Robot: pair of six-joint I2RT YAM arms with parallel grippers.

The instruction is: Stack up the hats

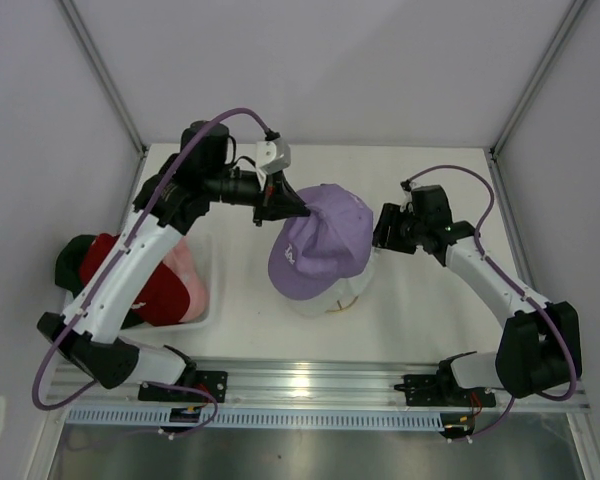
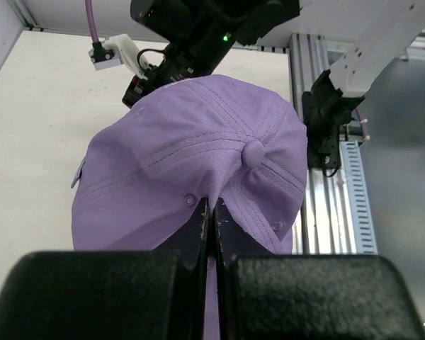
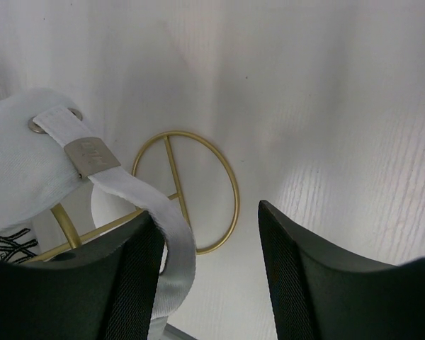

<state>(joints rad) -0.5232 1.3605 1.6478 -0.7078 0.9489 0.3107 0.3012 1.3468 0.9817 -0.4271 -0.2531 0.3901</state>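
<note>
Lavender cap [image 1: 320, 245] over white cap [image 1: 332, 298], crown pinched tight in my left gripper [image 2: 209, 212]; my right gripper [image 3: 209, 244] fingers spread, empty, above gold stand [image 3: 186, 191]

Centre of desk [image 1: 250, 295]: top cap [image 1: 320, 245] over lower cap [image 1: 332, 298] on wire stand [image 3: 176, 177]. Left: tray [image 1: 213, 300] holding piled caps [image 1: 160, 285].

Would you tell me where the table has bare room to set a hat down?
Bare table lies between the purple hat and the front rail, and along the back wall. The tray at left is piled with hats.
</note>
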